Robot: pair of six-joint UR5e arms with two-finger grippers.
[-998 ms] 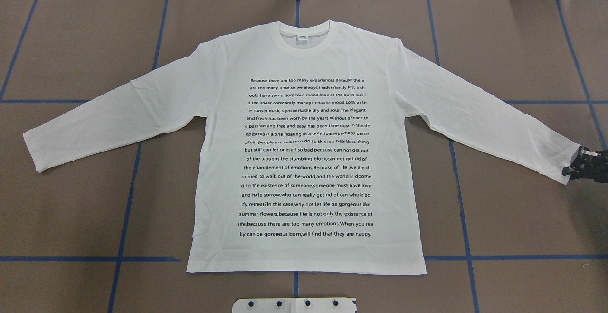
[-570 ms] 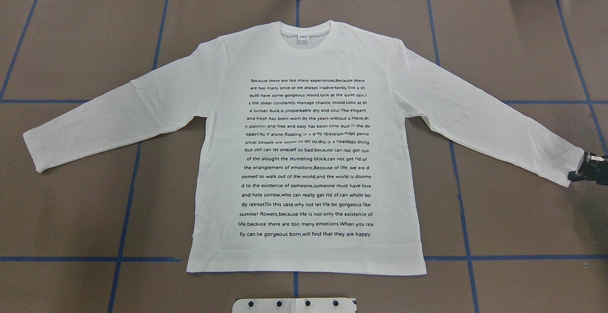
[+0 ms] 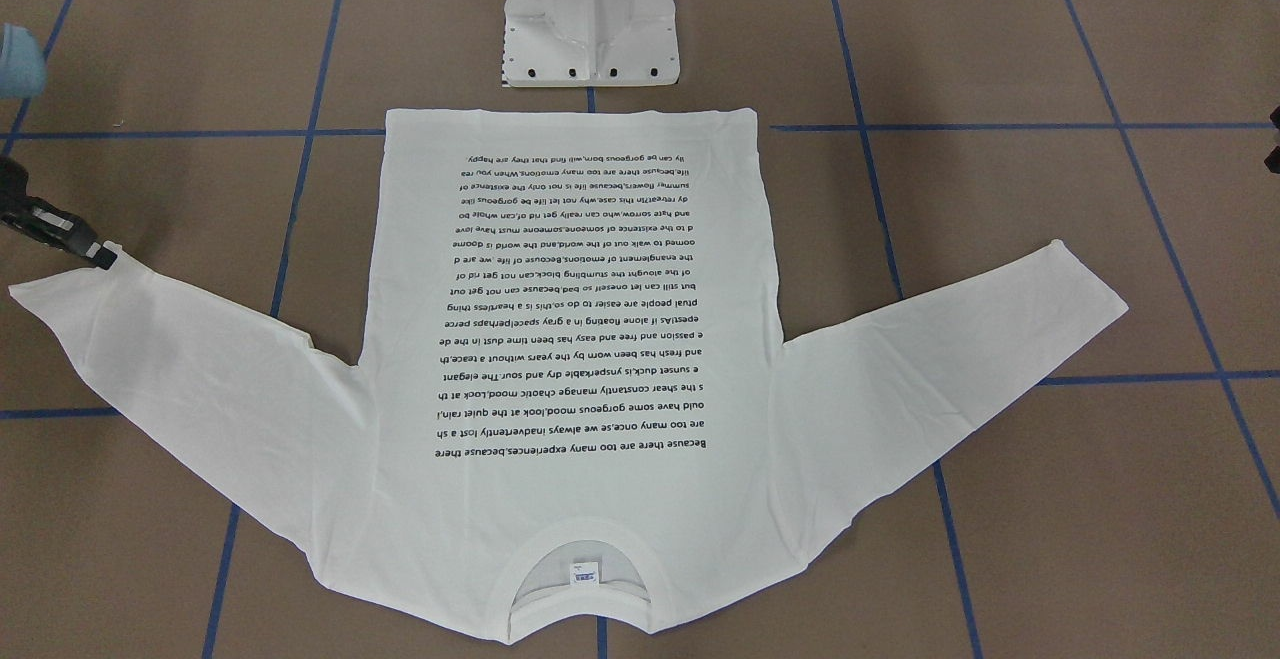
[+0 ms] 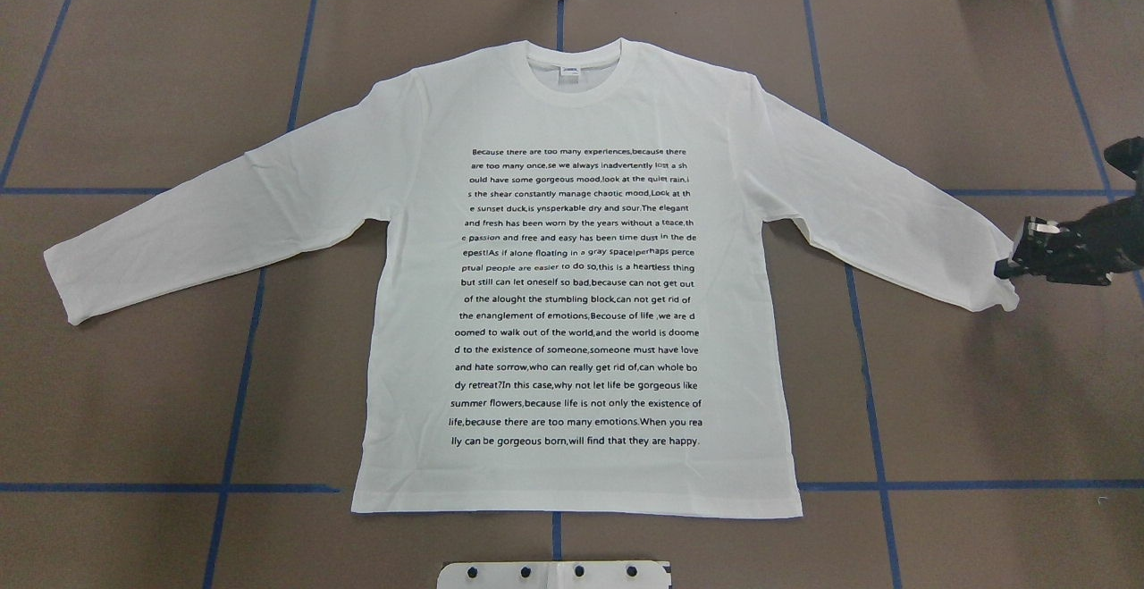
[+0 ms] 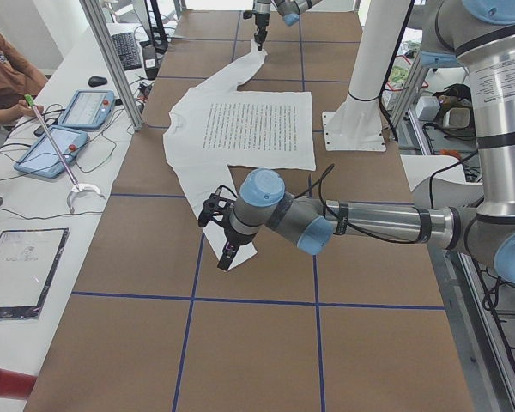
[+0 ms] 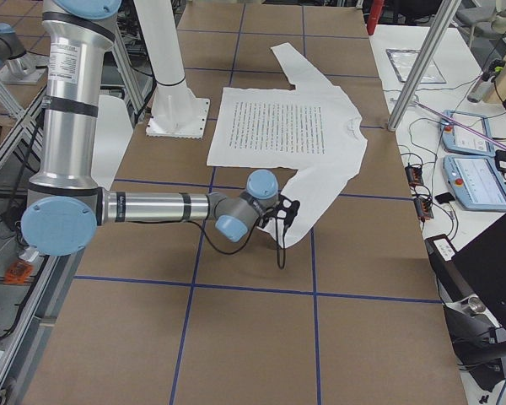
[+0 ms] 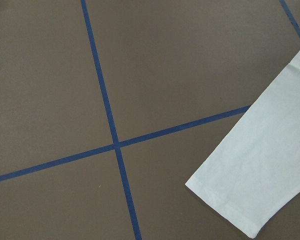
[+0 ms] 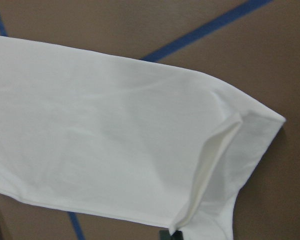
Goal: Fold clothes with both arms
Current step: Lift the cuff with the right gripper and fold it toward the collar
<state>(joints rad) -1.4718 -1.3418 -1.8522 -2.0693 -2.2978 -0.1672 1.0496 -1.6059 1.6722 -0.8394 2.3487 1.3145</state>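
Observation:
The white long-sleeved T-shirt (image 4: 572,303) lies flat on the brown table, printed text up, collar (image 4: 572,66) at the far side. My right gripper (image 4: 1005,269) is shut on the cuff of the sleeve on the robot's right and holds it slightly raised; it also shows in the front-facing view (image 3: 100,254). The right wrist view shows that cuff (image 8: 225,150) curled over. The other sleeve's cuff (image 4: 67,290) lies flat. My left gripper (image 5: 226,257) hovers over that cuff (image 7: 240,200); it is open.
The white pedestal base (image 3: 590,29) stands at the near table edge by the shirt's hem. Blue tape lines (image 4: 241,348) grid the brown cover. A side desk with tablets (image 5: 69,120) and a seated person (image 5: 4,69) lie beyond the table's far side.
My right gripper has moved inward and toward the far side, dragging the sleeve cuff with it, so the sleeve end now sits shorter and higher. The rest of the shirt has not moved.

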